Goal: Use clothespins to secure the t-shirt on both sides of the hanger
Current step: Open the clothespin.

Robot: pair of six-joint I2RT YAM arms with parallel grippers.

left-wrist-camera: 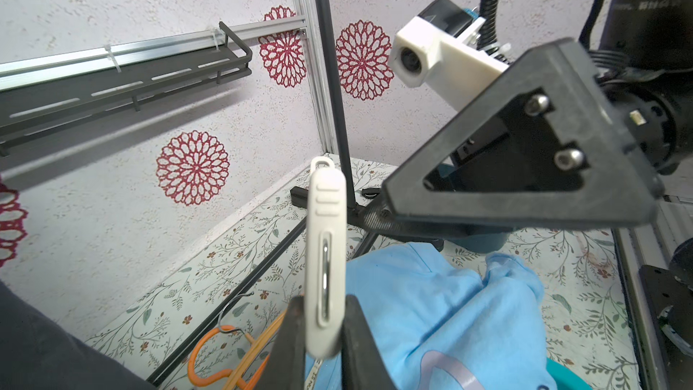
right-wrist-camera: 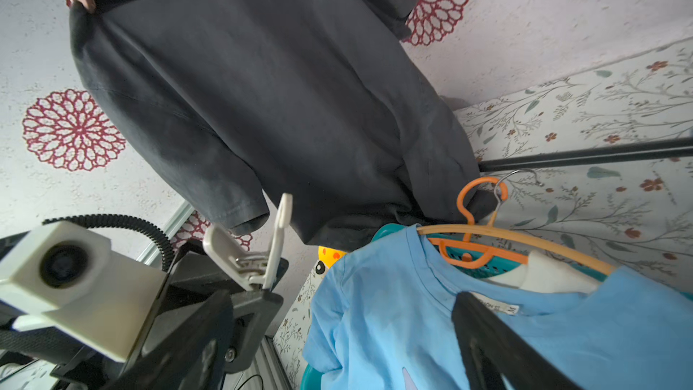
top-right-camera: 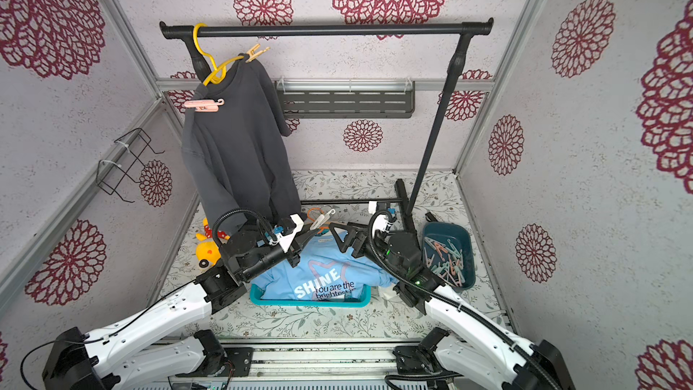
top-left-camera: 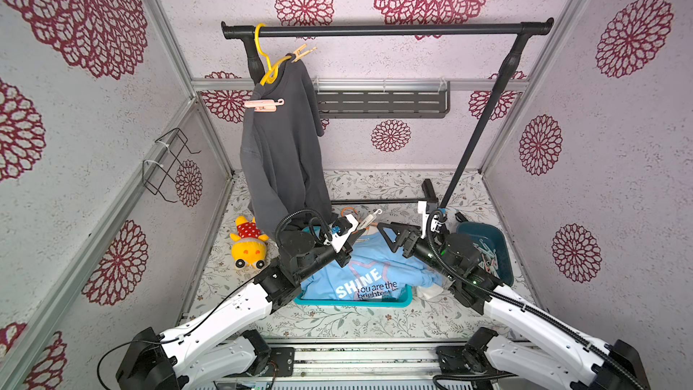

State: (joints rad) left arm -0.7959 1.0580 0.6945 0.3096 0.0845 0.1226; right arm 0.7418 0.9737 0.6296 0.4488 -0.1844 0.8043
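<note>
The left gripper (left-wrist-camera: 324,326) pinches a whitish clothespin (left-wrist-camera: 325,241) above the blue t-shirt (left-wrist-camera: 431,302). The t-shirt lies on a wooden hanger (right-wrist-camera: 525,240) in a teal basket (top-left-camera: 356,303). The right gripper (top-left-camera: 388,236) hangs spread just beside the clothespin, over the collar.

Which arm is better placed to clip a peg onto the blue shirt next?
Left. The left gripper is shut on a white clothespin close to the blue t-shirt; the right gripper is open and empty.
</note>
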